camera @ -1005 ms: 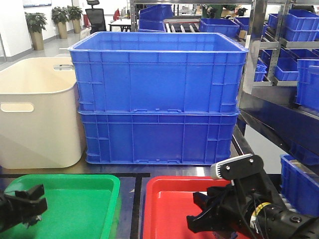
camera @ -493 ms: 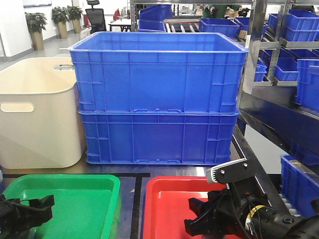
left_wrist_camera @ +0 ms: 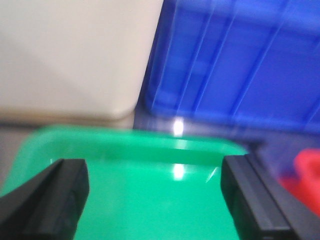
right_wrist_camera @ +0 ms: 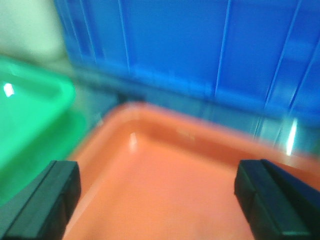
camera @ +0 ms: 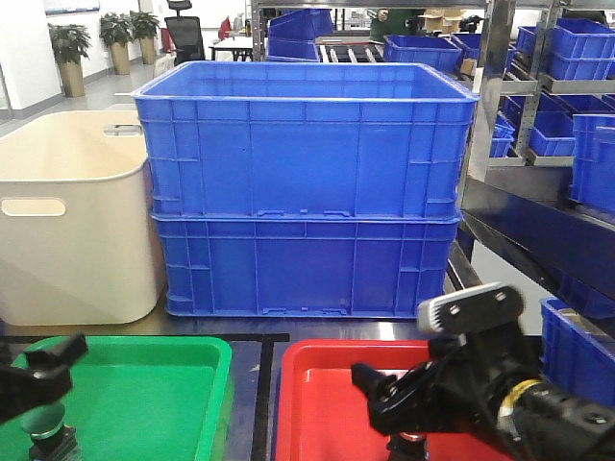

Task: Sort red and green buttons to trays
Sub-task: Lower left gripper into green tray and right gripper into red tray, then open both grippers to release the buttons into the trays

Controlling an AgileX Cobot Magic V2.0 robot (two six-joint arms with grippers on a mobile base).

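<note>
The green button stands on its dark base in the green tray, at the front view's lower left. My left gripper hangs just above it, open and holding nothing. In the left wrist view the left gripper has its fingers wide apart over bare green tray floor. The red button sits in the red tray, just under my right gripper. The right wrist view is blurred; the right gripper is open over the red tray.
Two stacked deep blue crates stand right behind the trays. A cream bin with a handle hole is at the back left. Metal shelving with more blue crates runs along the right side.
Both grippers have risen from low over their trays. The green button and the red button now show beneath them, standing free in the trays.
</note>
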